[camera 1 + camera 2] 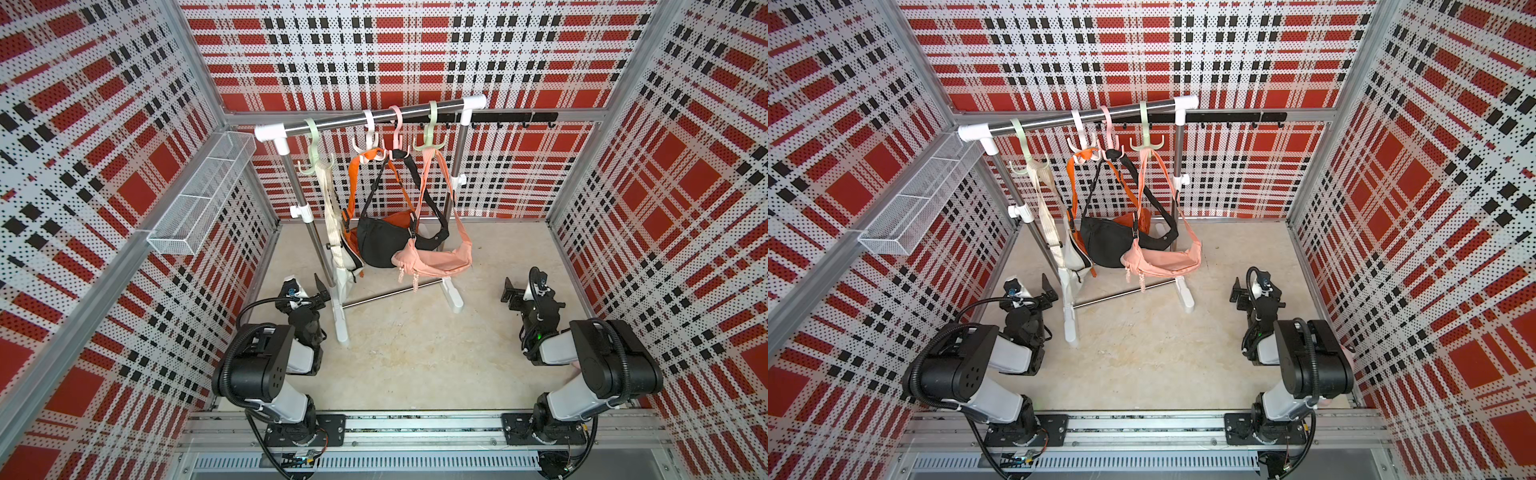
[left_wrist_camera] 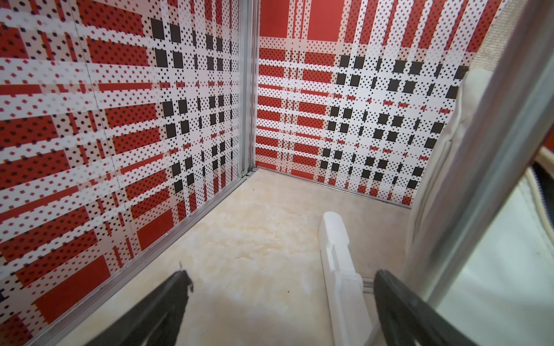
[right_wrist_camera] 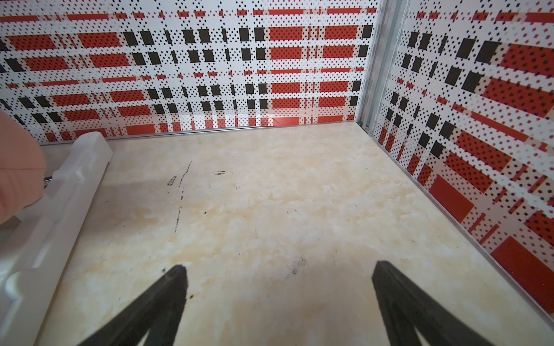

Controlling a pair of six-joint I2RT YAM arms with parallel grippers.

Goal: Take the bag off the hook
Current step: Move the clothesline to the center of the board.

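The left pincer sits low over the bench, close beside the left foot of the rack. Its jaws are spread wide and grip nothing. The right pincer sits off the rack's right side, apart from the right foot, and is likewise wide open and empty.

Past them, four bags hang from the rack. The white bag hangs against the rack's left post, just beyond and above the left pincer and not touching it. The pink bag hangs toward the rack's right end, on the right pincer's side but apart from it. The black bag is under the middle of the rack, with the orange bag behind it.

Higher and farther back, each strap loops over one of the hooks on the rack's top bar.
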